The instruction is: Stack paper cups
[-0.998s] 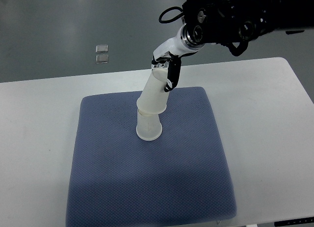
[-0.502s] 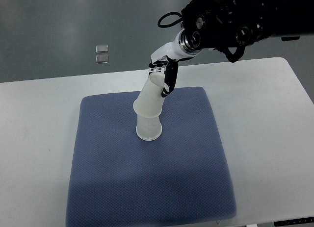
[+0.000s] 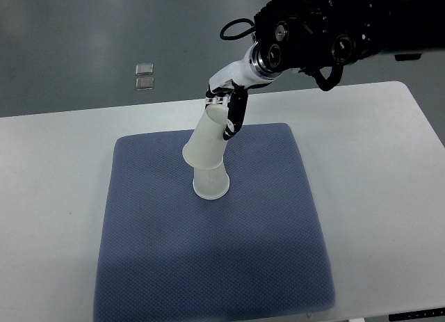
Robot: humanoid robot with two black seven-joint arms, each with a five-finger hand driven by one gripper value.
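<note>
right hand [image 3: 226,110] grips tilted upper cup [image 3: 206,142] at 1 o'clock of lower cup [image 3: 210,182]; further tilt risks toppling both.

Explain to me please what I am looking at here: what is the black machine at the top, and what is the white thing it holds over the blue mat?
The black machine is the right arm of a humanoid robot, entering from the right edge. It ends in the right hand, whose fingers grasp things. The one camera looks steeply down from the robot's own side. A white table carries a blue padded mat. On the mat a paper cup stands upside down. The hand grips a second, tilted paper cup, also mouth down, over the top of the first; it is not yet pushed down straight. The left arm is out of view.
</note>
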